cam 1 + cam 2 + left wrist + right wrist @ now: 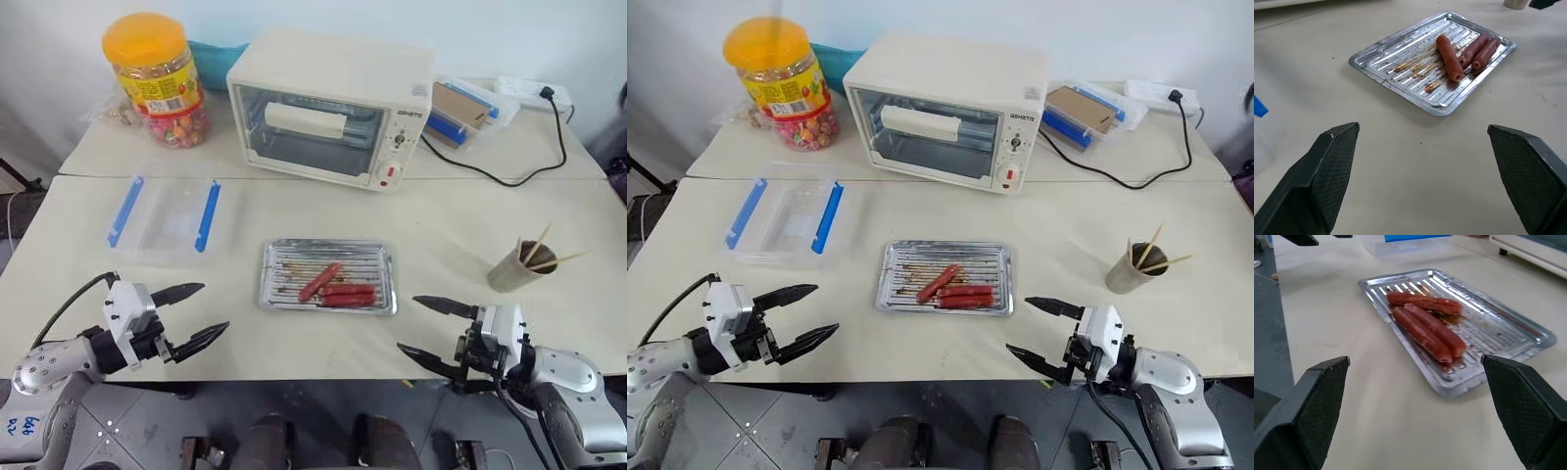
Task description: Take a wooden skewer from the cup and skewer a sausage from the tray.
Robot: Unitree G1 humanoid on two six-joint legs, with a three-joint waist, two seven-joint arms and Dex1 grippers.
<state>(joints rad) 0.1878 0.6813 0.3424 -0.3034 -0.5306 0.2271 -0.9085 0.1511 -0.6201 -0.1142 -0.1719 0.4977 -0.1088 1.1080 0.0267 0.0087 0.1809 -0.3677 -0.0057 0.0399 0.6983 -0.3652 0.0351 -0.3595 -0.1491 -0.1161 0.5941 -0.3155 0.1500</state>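
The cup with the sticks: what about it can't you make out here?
- Cup inside: dark, so the skewers' lower ends are hidden, head views.
- Exact skewer count: too thin and overlapping to tell.
- Left wrist view: cup cut off by the picture's edge.

- Flat rectangular silver metal tray (374, 257): shiny, ribbed, brown-stained.
- Three reddish-brown sausages (338, 290): smooth, slightly glossy.
- Small grey-tan cylindrical cup (511, 271): matt, holding pale wooden skewers (541, 245).
- Cream tabletop (441, 215): smooth, matt.
- Black gripper fingers (1327, 176): finely cross-hatched, matt pads.
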